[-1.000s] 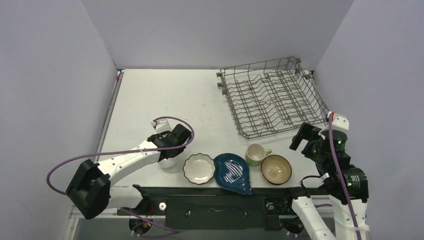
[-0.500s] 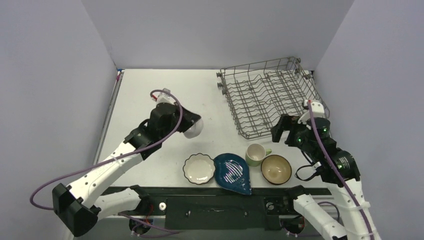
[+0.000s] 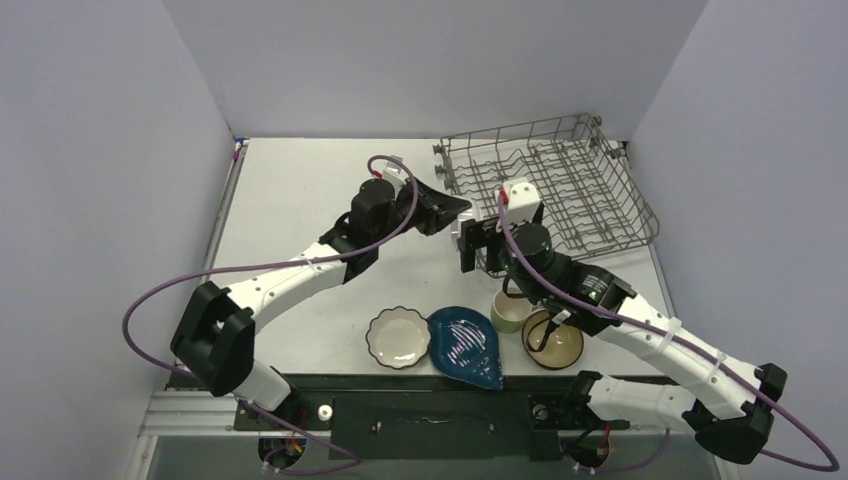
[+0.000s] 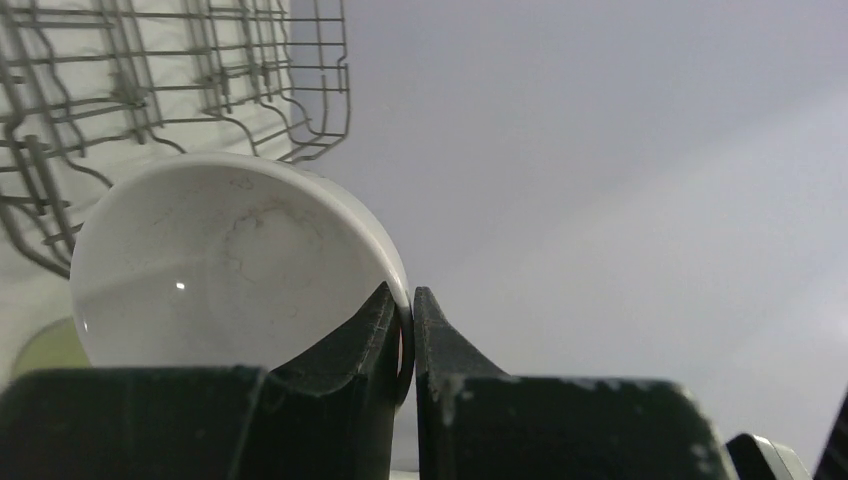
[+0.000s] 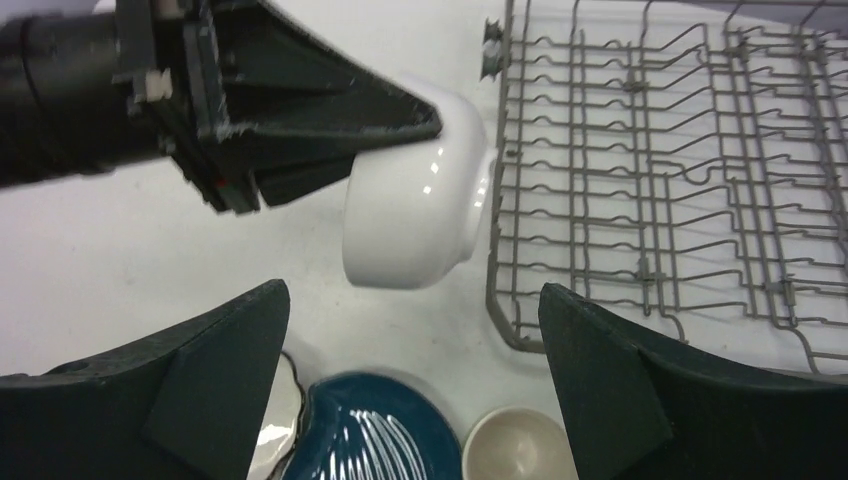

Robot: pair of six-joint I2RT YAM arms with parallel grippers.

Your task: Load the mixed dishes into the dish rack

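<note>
Beside the near-left corner of the large grey wire dish rack (image 3: 560,195), the left gripper (image 4: 402,300) holds the small white bowl (image 5: 420,210) in the air above the white table (image 3: 300,200). Its two dark fingers are drawn almost together, pinching only the bowl's thin rim, one finger inside the wall and one outside. Gripped at that single edge, the bowl hangs tipped on its side, with its inside facing the left wrist camera. I judge that tilt suits standing it between the rack's upright tines rather than laying it flat.

The right gripper (image 5: 408,300) hovers just beside the bowl with its jaws spread wide and nothing between them. Its placement beside the bowl suggests it is there to take or steady the piece, though it may simply be on its way to another dish.

No dish is in the rack yet. The white scalloped plate (image 3: 398,337), the dark blue leaf-shaped dish with white stripes (image 3: 466,345), the pale green mug (image 3: 510,312) and the brown bowl with a cream inside (image 3: 553,340) lie in a row along the table's near edge, within reach of both arms. The leaf-shaped dish is just beside the plate.
</note>
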